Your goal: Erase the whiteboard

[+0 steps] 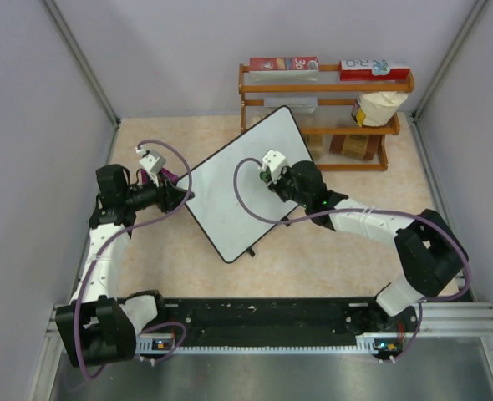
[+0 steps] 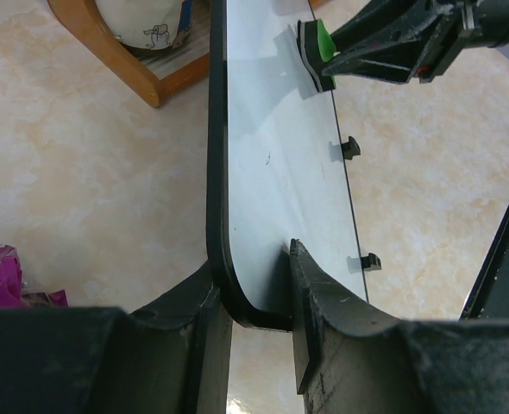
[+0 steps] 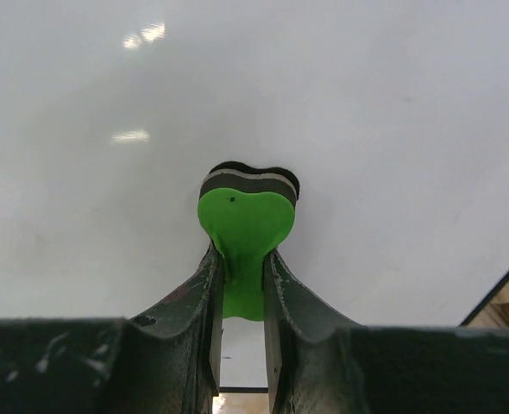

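whiteboard (image 1: 238,180), glossy white with a thin black frame, is sitting askew on the mottled beige table (image 1: 313,251) before a wooden rack (image 1: 326,83) of boxes, print too small to read. left gripper (image 2: 256,297) is clamping its corner. right gripper (image 3: 240,259) is pinching a green heart-shaped eraser (image 3: 246,216) against its face.

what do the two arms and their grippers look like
Both are black at the joints with white link segments: the left arm and the right arm. Each trails a looping purple cable and carries a small white camera block near the wrist. The left gripper and the right gripper each have two dark, tapering fingers, scuffed with pale flecks.
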You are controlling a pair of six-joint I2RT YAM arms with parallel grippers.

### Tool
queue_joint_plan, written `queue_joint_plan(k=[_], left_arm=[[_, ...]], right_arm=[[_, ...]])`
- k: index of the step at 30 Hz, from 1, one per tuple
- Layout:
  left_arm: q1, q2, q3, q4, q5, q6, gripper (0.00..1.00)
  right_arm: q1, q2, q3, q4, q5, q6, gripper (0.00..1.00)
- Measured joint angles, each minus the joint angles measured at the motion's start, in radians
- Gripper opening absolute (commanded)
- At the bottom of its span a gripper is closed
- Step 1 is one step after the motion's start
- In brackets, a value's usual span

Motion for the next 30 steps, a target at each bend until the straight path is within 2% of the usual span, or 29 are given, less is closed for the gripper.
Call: queue_joint_plan(k=[14,30], left_arm=[[0.0,0.0,0.0,-0.001,-0.008,0.0,0.0],[0.0,-0.005,0.0,0.0,-0.009,0.001,0.0]], right_arm=[[0.255,0.018,0.02,-0.02,0.09,0.007,0.0],[0.422,0.07,0.077,-0.061,0.107,0.008,0.0]])
